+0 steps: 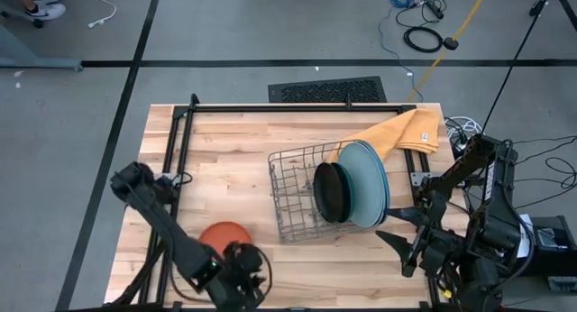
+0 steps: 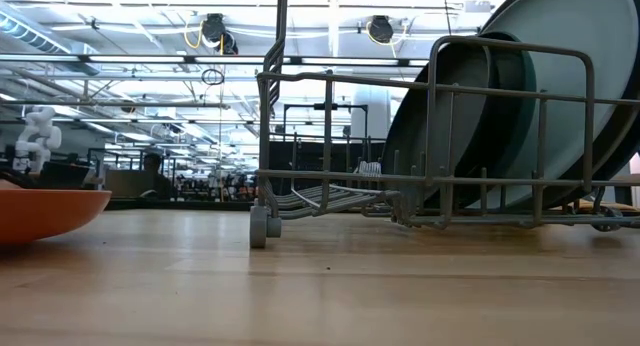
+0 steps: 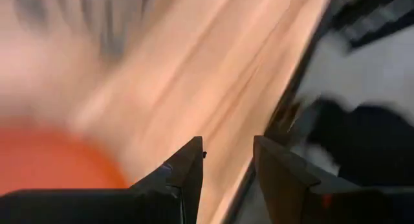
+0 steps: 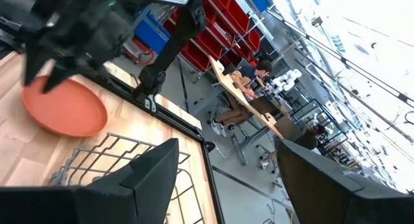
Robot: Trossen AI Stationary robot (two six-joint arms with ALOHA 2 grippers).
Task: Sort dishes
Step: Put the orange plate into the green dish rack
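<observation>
At the table's near edge, the left gripper (image 1: 242,274) hovers with its dark fingers (image 3: 184,179) parted and nothing between them, the small round orange-red plate (image 1: 224,234) lying flat on the pale wooden table (image 1: 225,159) just beside it. The right gripper (image 1: 397,244), its jaws spread wide and empty, waits close to the grey wire dish rack (image 1: 293,190), where a black plate (image 1: 332,193) and larger pale blue plates (image 1: 365,181) stand on edge near a yellow-orange cloth (image 1: 406,132).

High cam overhead, whole table (image 1: 234,159); low cam tabletop-level; both w/ dish rack (image 1: 302,195).
</observation>
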